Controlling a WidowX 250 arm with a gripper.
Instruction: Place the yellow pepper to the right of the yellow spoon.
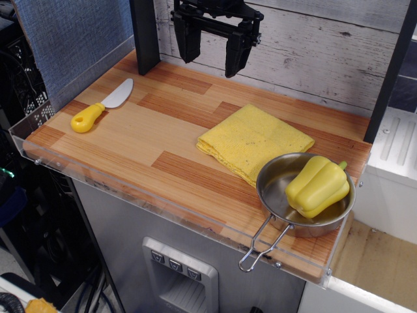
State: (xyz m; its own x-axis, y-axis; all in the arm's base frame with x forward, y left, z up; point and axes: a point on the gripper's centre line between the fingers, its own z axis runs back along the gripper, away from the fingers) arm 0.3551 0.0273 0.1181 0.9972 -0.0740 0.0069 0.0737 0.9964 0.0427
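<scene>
Black gripper (213,49): hangs at the top of the view over the back edge of the table, two fingers pointing down, jaws apart, nothing between them.
Finger tips: clear of the wood, not touching anything.
Yellow pepper (317,187): well away from the gripper, toward the front and off to its right in the picture; lies on its side inside the pan, green stem pointing to the back right.
Pan (273,179): shiny steel, sits at the front right corner of the table, far from the gripper; wire handle (262,246) sticks out past the table's front edge.
Yellow spoon (101,107): below and to the left of the gripper in the picture, near the left edge; chunky yellow grip with a hole at its end, pale grey blade pointing toward the back; lies flat, touching nothing else.
Yellow cloth (255,141): folded flat, nearer the front than the gripper and slightly to its right in the picture; its front right corner sits just beside the pan rim, possibly tucked under it, cannot tell.
Pepper vs spoon: well apart, cloth lies between them.
Table (150,153): striped wood top with a clear plastic lip along the front and left edges.
Black post (144,36): stands upright just left of the gripper, at the back of the table.
Back wall (326,55): pale weathered planks directly behind the gripper.
</scene>
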